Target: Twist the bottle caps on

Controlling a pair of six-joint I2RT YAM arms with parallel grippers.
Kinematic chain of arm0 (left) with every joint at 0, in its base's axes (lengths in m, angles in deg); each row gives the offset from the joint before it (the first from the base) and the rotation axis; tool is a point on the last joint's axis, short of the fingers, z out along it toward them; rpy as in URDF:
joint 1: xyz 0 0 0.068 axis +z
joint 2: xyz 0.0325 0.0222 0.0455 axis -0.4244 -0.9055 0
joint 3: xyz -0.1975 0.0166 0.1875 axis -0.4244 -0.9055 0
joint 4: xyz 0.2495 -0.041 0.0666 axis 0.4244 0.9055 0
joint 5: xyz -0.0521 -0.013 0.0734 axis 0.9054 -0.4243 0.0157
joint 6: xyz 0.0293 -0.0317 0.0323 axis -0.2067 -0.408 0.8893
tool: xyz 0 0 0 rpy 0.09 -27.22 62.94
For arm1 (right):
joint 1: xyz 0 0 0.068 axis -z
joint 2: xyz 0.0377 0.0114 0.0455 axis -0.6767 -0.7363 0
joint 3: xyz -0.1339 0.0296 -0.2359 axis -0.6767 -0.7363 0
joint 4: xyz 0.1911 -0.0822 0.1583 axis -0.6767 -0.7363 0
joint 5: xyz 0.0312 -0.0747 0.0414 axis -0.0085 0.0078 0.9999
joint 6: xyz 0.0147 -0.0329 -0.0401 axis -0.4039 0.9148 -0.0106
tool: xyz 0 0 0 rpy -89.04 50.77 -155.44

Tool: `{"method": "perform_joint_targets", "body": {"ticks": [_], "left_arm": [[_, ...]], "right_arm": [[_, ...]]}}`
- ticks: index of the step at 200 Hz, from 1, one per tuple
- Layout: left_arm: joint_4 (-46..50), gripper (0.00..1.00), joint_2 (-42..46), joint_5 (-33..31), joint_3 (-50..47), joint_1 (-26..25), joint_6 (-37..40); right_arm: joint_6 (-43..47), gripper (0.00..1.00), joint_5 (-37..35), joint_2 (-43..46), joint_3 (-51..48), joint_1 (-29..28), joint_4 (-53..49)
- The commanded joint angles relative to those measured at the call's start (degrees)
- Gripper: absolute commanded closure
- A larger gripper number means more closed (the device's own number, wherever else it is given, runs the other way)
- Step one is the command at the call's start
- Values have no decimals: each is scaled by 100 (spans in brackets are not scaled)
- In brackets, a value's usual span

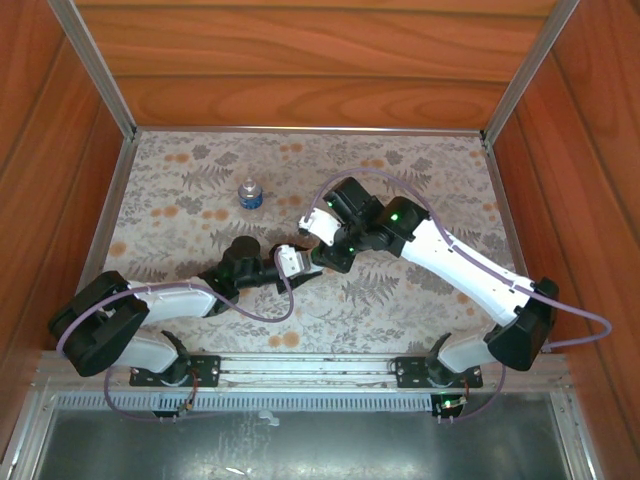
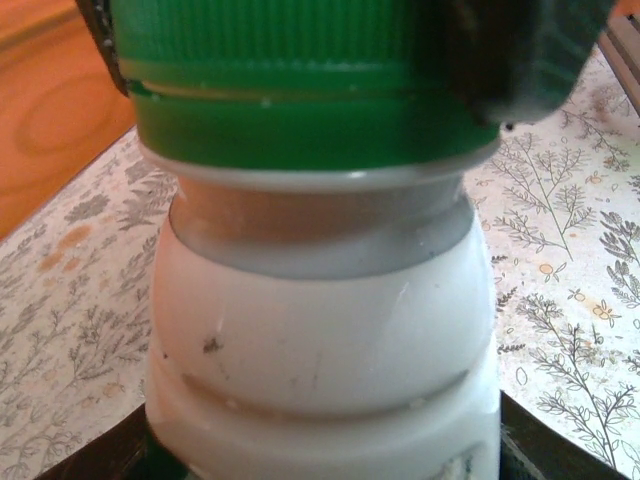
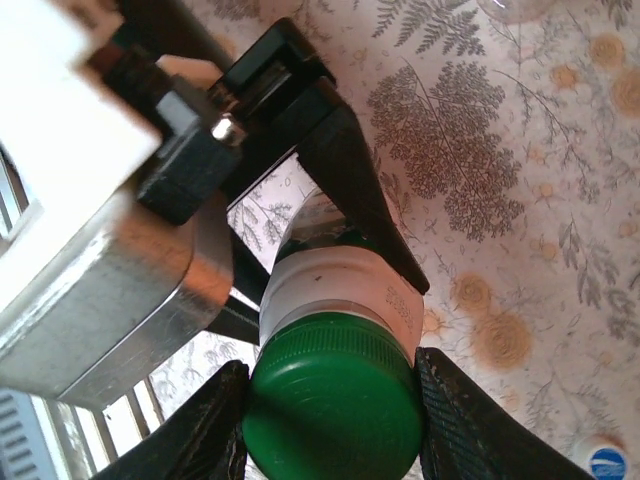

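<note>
Top view: the left gripper (image 1: pixel 292 261) and right gripper (image 1: pixel 318 232) are brought tip to tip near the centre of the desk (image 1: pixel 420 180). The right one is at 1 o'clock of the left, so that one may hold while the other turns. A clear bottle (image 1: pixel 249 194) is stood apart at 11 o'clock of them, seemingly set aside for its own turn. Whether it is capped cannot be told.

Left wrist view: a white bottle (image 2: pixel 320 340) is seen close up, clamped low on its body by the left gripper, whose dark jaws show at 7 and 5 o'clock. A green cap (image 2: pixel 300 90) is seated level on the neck at 12 o'clock. A dark finger (image 2: pixel 530 50) of the right gripper is pressed against it at 1 o'clock.

Right wrist view: the green cap is pinched between the right gripper's two fingers, at 9 and 3 o'clock of it, a hold suited to twisting. The white bottle is braced behind it by the left gripper. The cap is judged to be on its thread, with tightening probably unfinished.
</note>
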Motion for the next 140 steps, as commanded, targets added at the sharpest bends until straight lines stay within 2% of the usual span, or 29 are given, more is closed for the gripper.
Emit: {"method": "perform_joint_targets", "body": {"ticks": [1,55,77,88,95,112,140], "left_arm": [[-170,48,29,-58,-5,-42,263],[-166,48,-32,-59,5,-46,287],[-167,48,-33,-52,4,-44,284],[-163,48,-27,-42,7,-54,285],[-171,48,-21,-44,5,-50,285],[-167,48,3,-30,-3,-48,277],[-159,48,55,36,0,-47,268]], "right_arm": [[-1597,73,60,13,40,27,221],[-3361,75,-277,-267,457,27,-322],[-3693,74,-209,-352,632,25,-427],[-3582,66,-218,-315,650,25,-407],[-3423,58,-257,-250,634,25,-363],[-2743,45,-347,-61,564,33,-256],[-1274,38,-358,256,491,214,-243]]}}
